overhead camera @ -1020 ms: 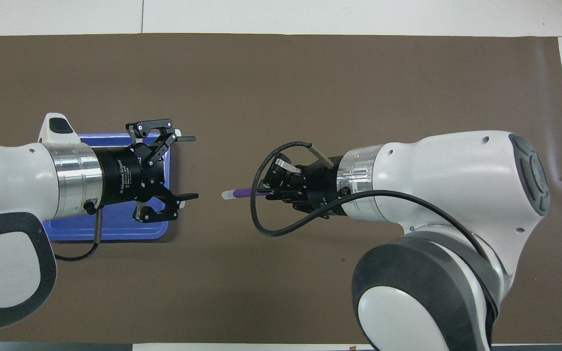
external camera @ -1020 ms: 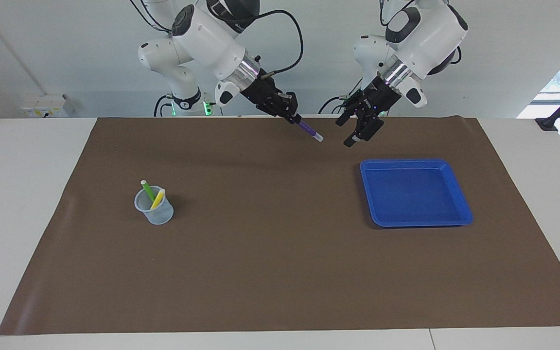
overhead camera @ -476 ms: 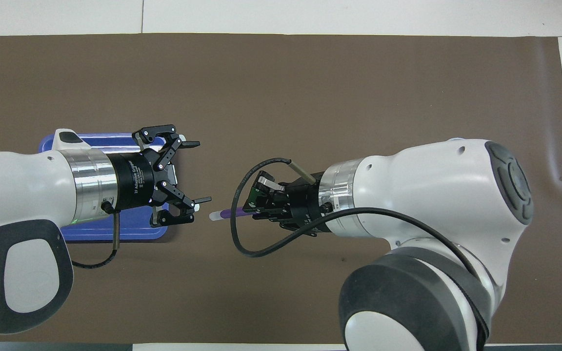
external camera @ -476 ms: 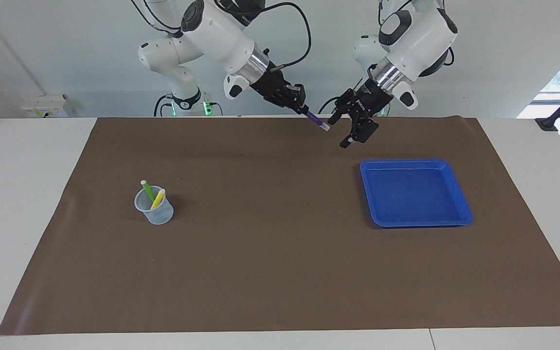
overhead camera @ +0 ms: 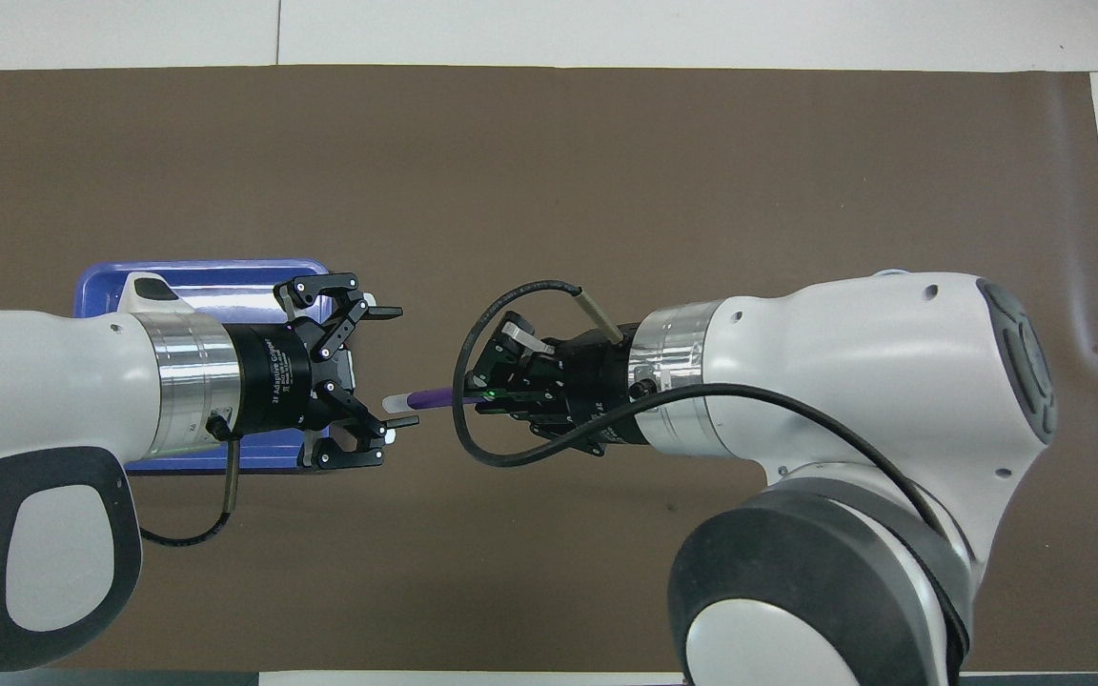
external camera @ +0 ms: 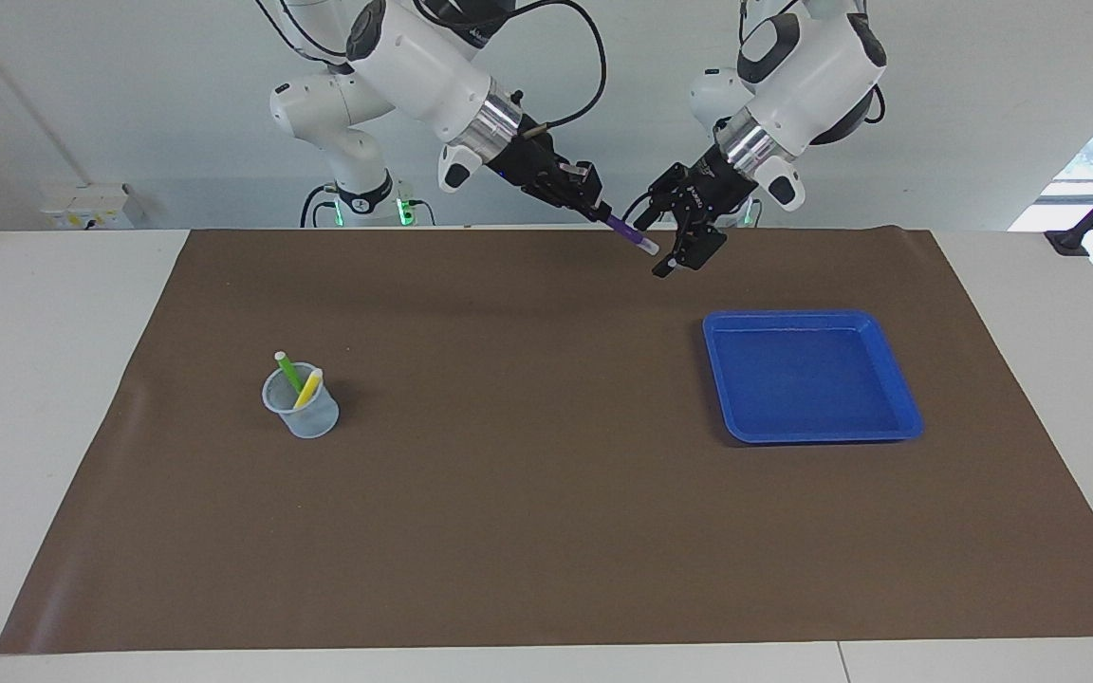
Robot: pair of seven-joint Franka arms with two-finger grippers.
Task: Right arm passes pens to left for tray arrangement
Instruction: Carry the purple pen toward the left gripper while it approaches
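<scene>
While you scan the facing view from its left edge, you first meet the small translucent cup point(external camera: 301, 408) standing on the brown mat point(external camera: 509, 531) toward the right arm's end of the table point(external camera: 15, 379). It holds the green pen point(external camera: 287, 371) and the yellow pen point(external camera: 307, 389), both leaning with their whitish ends up.

Next you see the right arm point(external camera: 423, 66) reaching down from its base toward the middle of the mat's edge nearest the robots. Its right claw point(external camera: 601, 211) is closed on the purple pen point(external camera: 630, 234), gripping the pen's upper end so the shaft slopes down and its whitish tip points at the other arm. In the overhead view you see the same purple pen point(overhead camera: 427, 397) lying nearly level, sticking out of the right claw point(overhead camera: 475, 393).

Just beside it you find the left claw point(external camera: 662, 249), hanging from the left arm point(external camera: 807, 66) with its fingers spread wide. From above, the pen's whitish tip sits between the fingers of the left claw point(overhead camera: 395, 366), close to the lower finger; you cannot tell whether it touches. Both claws are up in the air over the mat.

Last you reach the blue tray point(external camera: 898, 389), flat on the mat toward the left arm's end, about as far from the robots as the claws. From above, the left arm covers much of the tray point(overhead camera: 225, 273).
</scene>
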